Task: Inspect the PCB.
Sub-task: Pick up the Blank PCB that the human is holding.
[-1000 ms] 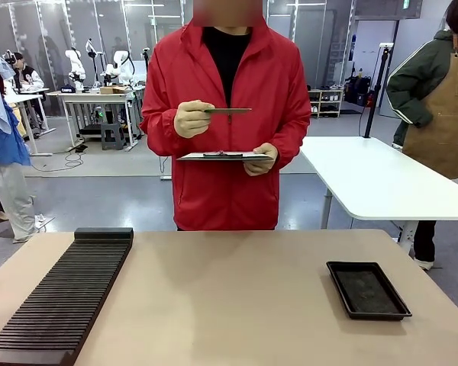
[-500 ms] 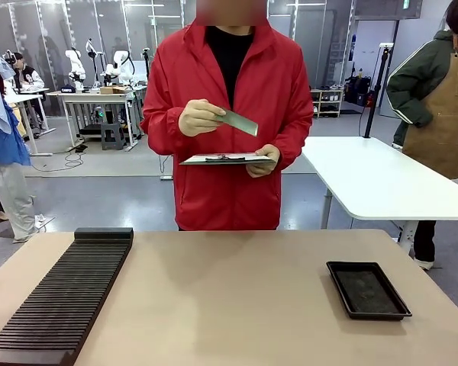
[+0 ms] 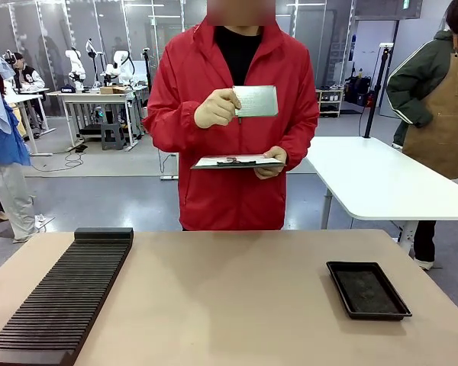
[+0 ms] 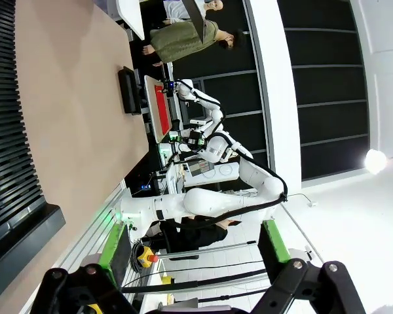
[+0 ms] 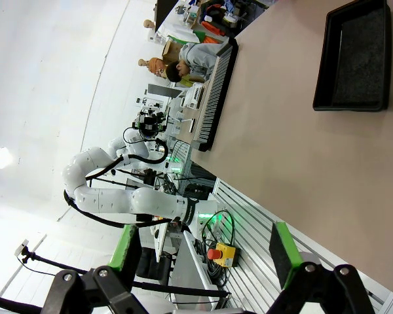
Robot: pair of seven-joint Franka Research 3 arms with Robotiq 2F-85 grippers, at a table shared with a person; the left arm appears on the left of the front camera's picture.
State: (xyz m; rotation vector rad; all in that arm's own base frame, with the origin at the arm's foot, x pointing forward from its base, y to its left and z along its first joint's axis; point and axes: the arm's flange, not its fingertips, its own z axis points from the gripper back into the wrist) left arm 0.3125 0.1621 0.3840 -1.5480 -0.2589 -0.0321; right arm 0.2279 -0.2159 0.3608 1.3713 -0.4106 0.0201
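We see the PCB [image 3: 256,101] off the table, at the far side, in front of the chest of a person in a red jacket [image 3: 237,152]. It is held upright with its broad pale green face turned toward our side. A bare hand [image 3: 216,109] pinches it at its left edge. It sits above a clipboard [image 3: 237,162] and is clear of it. The person's other hand [image 3: 273,162] holds the clipboard roughly level at waist height, gripping it at the right end.

On the tan table [image 3: 229,305] we find 2 things, well apart. A long black slotted rack [image 3: 61,297] runs from the near left edge toward the far side. A shallow black tray [image 3: 366,290] lies on the right.

In the left wrist view, the left gripper [image 4: 195,229] has its 2 green-padded fingers spread wide, with nothing between them. Past them we see the rack, the tray and the white right arm [image 4: 203,203].

In the right wrist view, the right gripper [image 5: 203,239] also has its fingers spread wide and holds nothing. The tray, the rack and the left arm [image 5: 118,196] lie beyond it.
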